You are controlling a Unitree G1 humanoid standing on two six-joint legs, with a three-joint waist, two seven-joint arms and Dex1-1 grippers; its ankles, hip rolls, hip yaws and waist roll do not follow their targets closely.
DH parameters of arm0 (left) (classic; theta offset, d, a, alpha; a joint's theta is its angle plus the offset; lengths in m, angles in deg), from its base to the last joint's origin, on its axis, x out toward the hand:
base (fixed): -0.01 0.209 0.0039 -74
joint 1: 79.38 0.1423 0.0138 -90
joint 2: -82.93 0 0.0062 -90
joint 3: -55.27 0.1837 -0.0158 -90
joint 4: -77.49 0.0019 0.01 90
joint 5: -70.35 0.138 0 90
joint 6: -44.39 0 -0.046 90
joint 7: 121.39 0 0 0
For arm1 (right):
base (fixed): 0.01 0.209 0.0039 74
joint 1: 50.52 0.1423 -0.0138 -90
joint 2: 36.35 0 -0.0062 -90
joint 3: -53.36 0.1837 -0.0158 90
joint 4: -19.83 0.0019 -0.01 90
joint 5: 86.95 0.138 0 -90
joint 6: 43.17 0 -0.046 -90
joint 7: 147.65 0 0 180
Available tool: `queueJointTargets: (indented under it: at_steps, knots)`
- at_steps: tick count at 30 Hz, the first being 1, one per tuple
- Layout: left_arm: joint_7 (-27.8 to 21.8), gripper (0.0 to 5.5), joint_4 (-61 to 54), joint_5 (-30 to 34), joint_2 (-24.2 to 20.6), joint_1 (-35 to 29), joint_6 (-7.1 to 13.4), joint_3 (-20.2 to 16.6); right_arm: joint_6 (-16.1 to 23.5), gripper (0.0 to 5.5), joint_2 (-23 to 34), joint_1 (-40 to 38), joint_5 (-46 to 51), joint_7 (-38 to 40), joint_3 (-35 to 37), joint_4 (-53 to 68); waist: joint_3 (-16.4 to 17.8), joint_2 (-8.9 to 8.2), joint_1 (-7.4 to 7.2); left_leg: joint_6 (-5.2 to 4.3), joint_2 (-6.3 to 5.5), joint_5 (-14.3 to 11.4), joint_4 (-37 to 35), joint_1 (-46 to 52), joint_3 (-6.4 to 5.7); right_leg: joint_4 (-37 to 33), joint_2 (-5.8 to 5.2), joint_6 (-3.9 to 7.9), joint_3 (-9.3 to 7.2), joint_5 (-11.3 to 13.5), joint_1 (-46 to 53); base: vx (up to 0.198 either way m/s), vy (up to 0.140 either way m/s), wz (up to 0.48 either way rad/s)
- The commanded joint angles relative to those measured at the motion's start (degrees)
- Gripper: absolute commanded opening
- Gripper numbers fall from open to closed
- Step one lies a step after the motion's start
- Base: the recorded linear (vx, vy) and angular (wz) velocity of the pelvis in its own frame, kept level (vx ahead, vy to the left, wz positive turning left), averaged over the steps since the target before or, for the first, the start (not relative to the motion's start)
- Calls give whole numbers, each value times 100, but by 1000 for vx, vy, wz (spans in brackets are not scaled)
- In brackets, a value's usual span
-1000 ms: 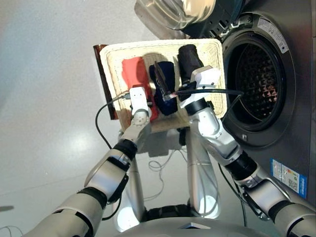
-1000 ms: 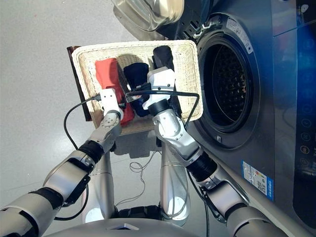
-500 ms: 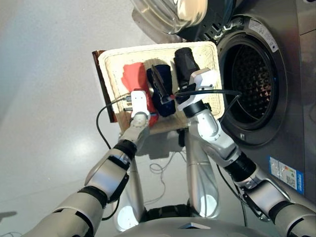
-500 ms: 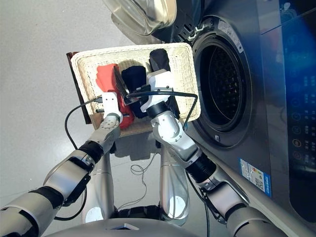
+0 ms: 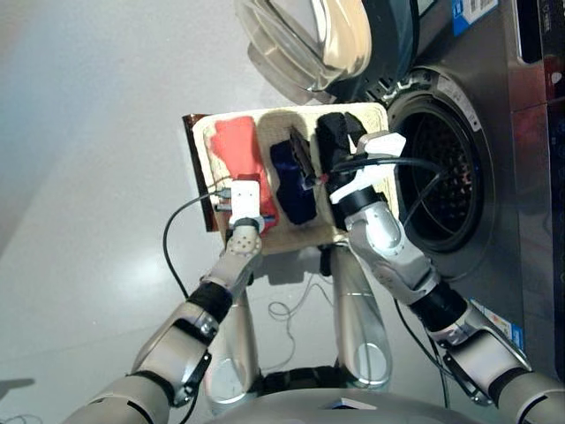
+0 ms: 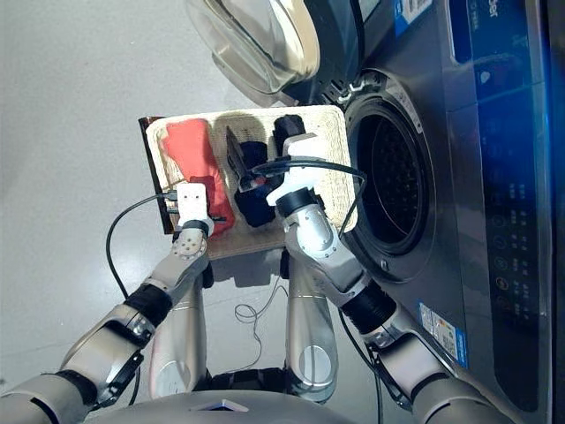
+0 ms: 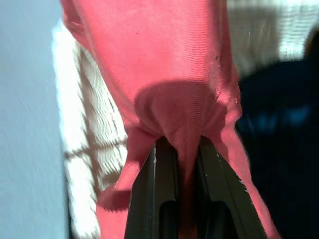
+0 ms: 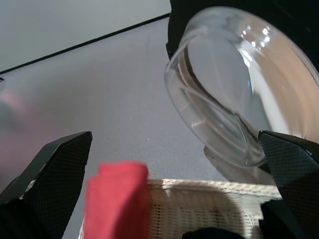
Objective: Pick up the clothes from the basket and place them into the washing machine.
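Note:
The cream basket (image 5: pixel 355 190) stands before the washing machine (image 5: pixel 441 185), whose glass door (image 5: pixel 309 35) hangs open above it. Inside lie the clothes: a coral-red garment (image 5: pixel 237 152), a navy one (image 5: pixel 296 181) and a black one (image 5: pixel 334 132). My left gripper (image 7: pixel 182 149) is shut on the near end of the coral-red garment (image 7: pixel 169 64), the cloth bunched between its fingers (image 7: pixel 164 169). Above the navy and black garments my right gripper (image 8: pixel 174 134) hangs wide open and holds nothing, facing the door (image 8: pixel 239 94). One of its fingers (image 5: pixel 303 157) crosses the navy cloth.
Grey floor (image 5: pixel 97 132) spreads to the left of the basket. A dark brown base edge (image 5: pixel 196 168) runs along the basket's left side. Black cables (image 5: pixel 172 238) loop from both wrists. A blue-lit panel (image 6: pixel 494 53) sits on the machine beside its drum opening.
The whole view has tilted up towards the machine. My right gripper has lifted a little over the navy garment. The left gripper stays at the coral-red garment's near end.

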Motion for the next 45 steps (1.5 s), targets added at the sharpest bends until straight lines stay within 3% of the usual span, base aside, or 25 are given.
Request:
queueJointTargets:
  at_steps: [1,5,7,15,21,33,34,35,36,37,38,39,45]
  knots:
    - [91,0,-1244,944,-347,215,568,169,520,550,305,-10,508,-332,388,858,-72,86,95,72,-180,-82,-39,172,251,-107,-82,132,11,176,-39,0,0,0]
    - [105,0,-2270,1790,-990,406,711,227,524,550,520,133,791,-528,338,1055,-72,99,154,66,-169,-77,-68,178,271,-163,-95,145,-2,184,-17,0,0,0]
    - [64,0,-2675,2134,-1284,360,817,400,515,550,648,279,1057,-671,195,1180,-72,108,166,60,-158,-123,-30,195,269,-117,-103,154,-18,138,-6,0,0,0]
    - [318,0,-3257,3273,-2142,-217,895,1259,485,550,1312,1239,1655,-917,-479,1605,-72,120,151,49,-167,-95,-44,183,282,-165,-116,177,-32,180,-8,0,0,0]
    - [403,0,-3273,3455,-2224,-637,939,1682,468,550,1317,1858,1707,-899,-875,1546,-72,115,159,67,-168,-114,2,149,308,-120,-105,181,6,173,-55,0,0,0]
    - [553,0,-3246,3453,-2102,-841,894,1708,381,550,1128,2037,1661,-859,-1064,1310,-72,143,163,55,-170,-108,66,73,278,-73,-112,159,2,165,-105,0,0,0]
    - [574,0,-3246,3455,-2087,-829,884,1706,388,494,1113,1998,1642,-837,-1048,1296,-72,146,160,55,-171,-108,77,65,278,-67,-114,158,-2,164,-108,0,0,0]
    - [611,0,-3241,3475,-2081,-822,875,1702,393,267,1112,1958,1622,-824,-1027,1285,-72,149,156,54,-172,-108,86,51,282,-58,-116,157,0,162,-119,0,0,0]
    - [641,0,-3242,3490,-2078,-812,873,1688,400,190,1099,1900,1581,-795,-991,1271,-72,152,153,55,-174,-106,85,43,285,-61,-115,157,-2,164,-120,0,0,0]
    - [658,0,-3249,3510,-2080,-815,872,1682,403,155,1098,1862,1518,-755,-960,1267,-72,157,156,56,-176,-104,78,43,282,-65,-114,157,-3,161,-119,0,0,0]
    - [685,0,-3267,3519,-2087,-812,879,1664,404,47,1103,1821,1468,-725,-932,1269,-72,160,155,55,-180,-103,75,43,286,-69,-113,156,-2,161,-120,0,0,0]
    - [723,0,-3294,3515,-2087,-803,879,1640,416,0,1093,1728,1395,-668,-876,1259,-72,166,150,56,-181,-101,66,41,279,-70,-112,156,2,161,-130,0,0,0]
    - [871,0,-3313,3561,-2051,-763,856,1572,459,0,1162,1286,1014,-465,-596,1307,-72,169,122,67,-185,-105,99,11,268,-44,-102,147,6,151,-151,0,0,0]
